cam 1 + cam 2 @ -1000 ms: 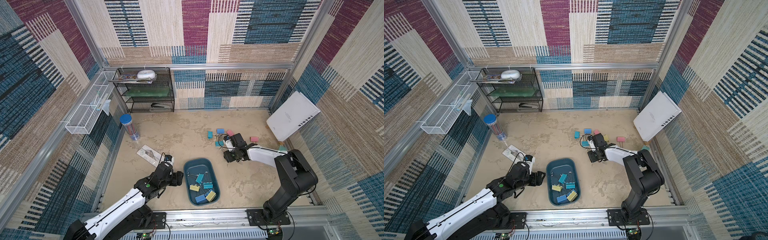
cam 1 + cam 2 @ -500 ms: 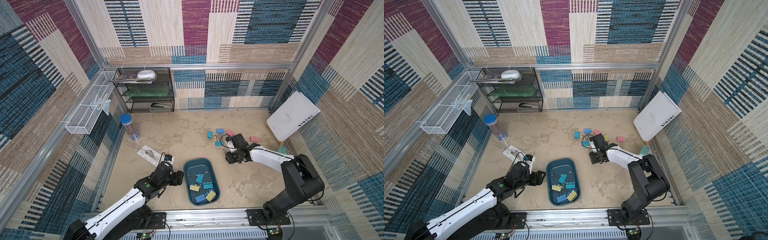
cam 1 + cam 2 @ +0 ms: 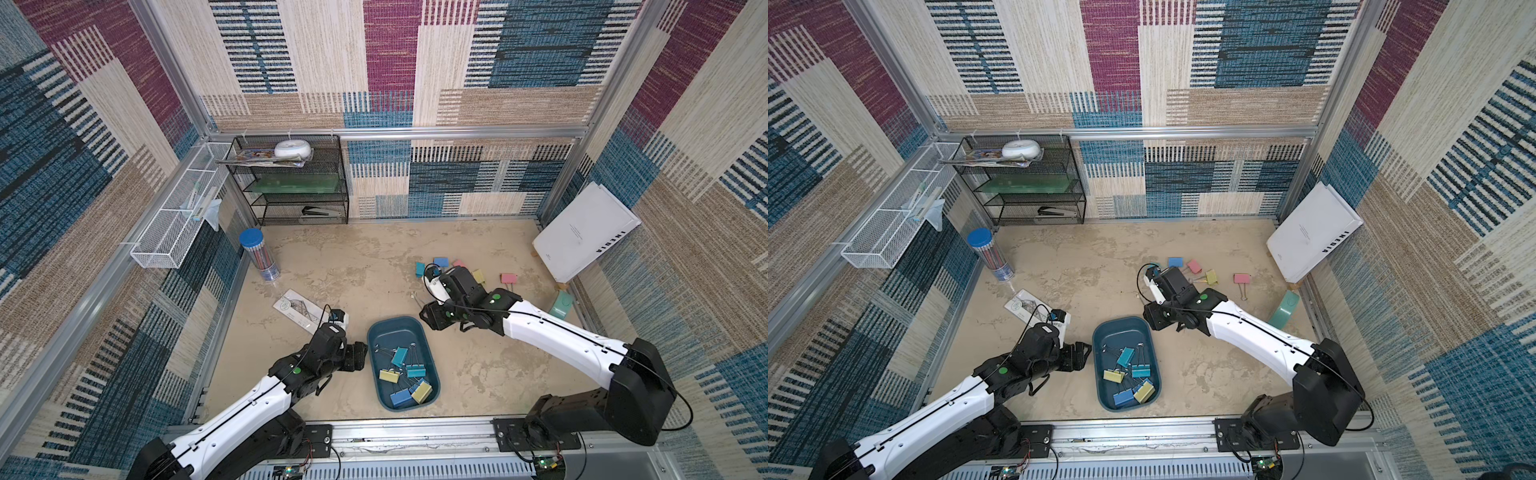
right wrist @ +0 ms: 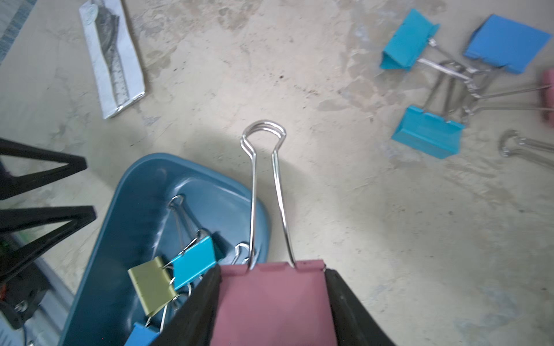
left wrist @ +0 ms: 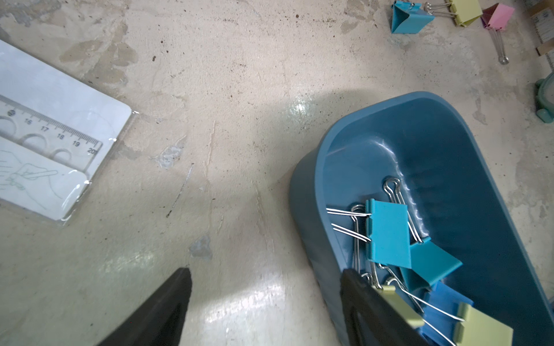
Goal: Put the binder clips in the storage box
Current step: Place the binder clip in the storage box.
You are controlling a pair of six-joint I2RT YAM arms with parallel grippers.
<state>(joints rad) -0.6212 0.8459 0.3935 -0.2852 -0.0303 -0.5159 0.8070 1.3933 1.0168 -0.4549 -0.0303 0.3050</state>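
Note:
The dark teal storage box [image 3: 417,328] lies at the front middle of the floor and holds several binder clips [image 3: 405,368] in teal, blue and yellow. My right gripper [image 4: 272,271] is shut on a pink binder clip [image 4: 269,302] whose wire handles stick out forward. It hovers at the box's far right corner [image 3: 430,318]. Loose clips lie behind it: blue [image 3: 441,262], yellow [image 3: 478,275], pink [image 3: 509,277]. My left gripper [image 5: 265,271] stands open and empty by the box's left wall [image 3: 360,359].
A packaged ruler [image 3: 301,311] lies left of the box, with a pencil tube [image 3: 257,253] behind it. A black mesh shelf [image 3: 299,183] and a white wire basket [image 3: 178,220] stand at the back left. A white book [image 3: 586,230] and a mint-green ring [image 3: 561,305] are at the right wall.
My right gripper has travelled from the loose clips toward the box's far right corner, carrying the pink clip. The left arm has stayed still.

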